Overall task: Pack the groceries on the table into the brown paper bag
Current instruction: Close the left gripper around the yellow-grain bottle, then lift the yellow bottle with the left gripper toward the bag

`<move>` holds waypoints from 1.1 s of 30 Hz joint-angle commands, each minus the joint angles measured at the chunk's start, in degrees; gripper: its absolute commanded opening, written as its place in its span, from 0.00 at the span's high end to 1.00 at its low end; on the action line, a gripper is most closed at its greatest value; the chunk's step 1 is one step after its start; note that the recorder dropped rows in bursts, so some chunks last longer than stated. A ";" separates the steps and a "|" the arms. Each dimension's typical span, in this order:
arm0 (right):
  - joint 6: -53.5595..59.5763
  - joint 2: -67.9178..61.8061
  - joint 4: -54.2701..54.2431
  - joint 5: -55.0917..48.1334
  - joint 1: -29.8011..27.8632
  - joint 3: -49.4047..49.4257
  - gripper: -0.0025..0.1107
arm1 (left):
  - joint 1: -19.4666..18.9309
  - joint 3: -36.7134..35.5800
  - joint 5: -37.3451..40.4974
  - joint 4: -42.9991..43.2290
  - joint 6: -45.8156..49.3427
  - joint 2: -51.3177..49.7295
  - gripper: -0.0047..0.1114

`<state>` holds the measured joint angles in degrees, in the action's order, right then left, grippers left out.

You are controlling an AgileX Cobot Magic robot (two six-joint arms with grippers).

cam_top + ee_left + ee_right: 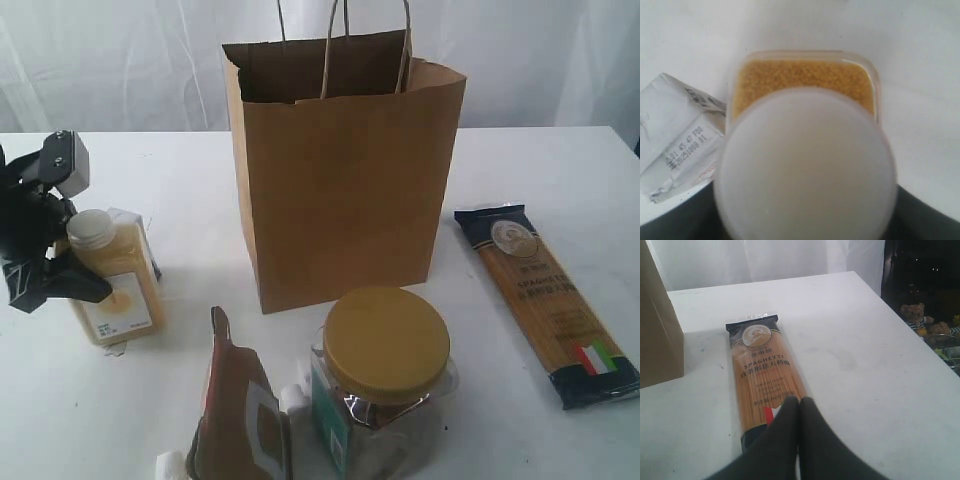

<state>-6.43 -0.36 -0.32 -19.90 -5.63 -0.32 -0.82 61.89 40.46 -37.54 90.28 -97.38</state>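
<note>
Find the yellow-grain bottle (112, 285) upright on the worktop (560, 160), left of the brown paper bag (345, 190), with the left tool (68, 262) set about its white cap (805, 165) and one dark finger (80, 288) lying across the bottle's front; cannot tell whether clamped on the bottle or merely close. Note the right tool (799, 405), fingertips pressed together and holding nothing, hanging short of the near navy end of the spaghetti packet (765, 375), itself flat on the worktop right of the bag.
</note>
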 commanded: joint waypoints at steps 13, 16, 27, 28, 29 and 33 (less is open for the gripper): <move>-0.17 0.36 -0.09 0.19 -0.32 0.32 0.98 | -0.07 6.68 2.61 -7.35 -22.25 10.88 0.96; -0.17 0.36 -0.09 0.19 -0.32 0.32 0.98 | -0.07 11.64 3.21 -4.29 -29.22 15.14 0.96; -0.17 0.36 -0.09 0.19 -0.32 0.32 0.98 | -0.07 23.44 5.92 -29.03 -21.53 18.73 0.96; -0.17 0.36 -0.09 0.19 -0.32 0.32 0.98 | -0.07 23.67 6.48 -34.43 -17.92 18.01 0.96; -0.17 0.36 -0.09 0.19 -0.32 0.32 0.98 | -0.07 23.93 7.39 -38.91 -14.64 17.48 0.96; -0.17 0.36 -0.09 0.19 -0.32 0.32 0.98 | -0.07 24.90 9.72 -56.73 0.85 14.78 0.96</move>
<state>-6.43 -0.36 -0.32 -19.90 -5.63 -0.32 -0.82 85.15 50.02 -78.28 81.70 -82.03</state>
